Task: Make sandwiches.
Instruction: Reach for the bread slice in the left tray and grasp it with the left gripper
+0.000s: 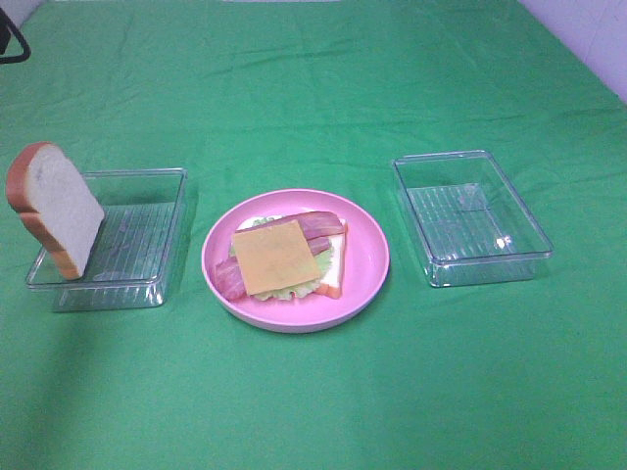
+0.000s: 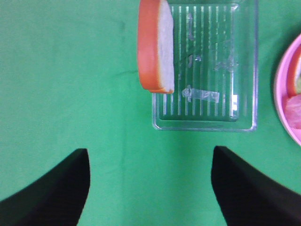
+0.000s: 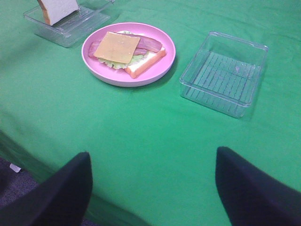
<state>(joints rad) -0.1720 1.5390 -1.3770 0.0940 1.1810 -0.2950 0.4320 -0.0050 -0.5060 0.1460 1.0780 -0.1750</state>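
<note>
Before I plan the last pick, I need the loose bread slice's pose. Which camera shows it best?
The exterior high view: the bread slice shows whole, standing on edge, leaning on the left tray rim. The left wrist view shows crust and a narrow sliver of face from above; the right wrist view crops it at the frame edge.

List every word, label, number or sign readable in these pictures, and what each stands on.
None: no readable text in any view.
The left tray carries clear tape strips, unprinted.
The right tray has a small clear patch, blank.
Bread slice, cheese slice and pink plate are unmarked.
</note>
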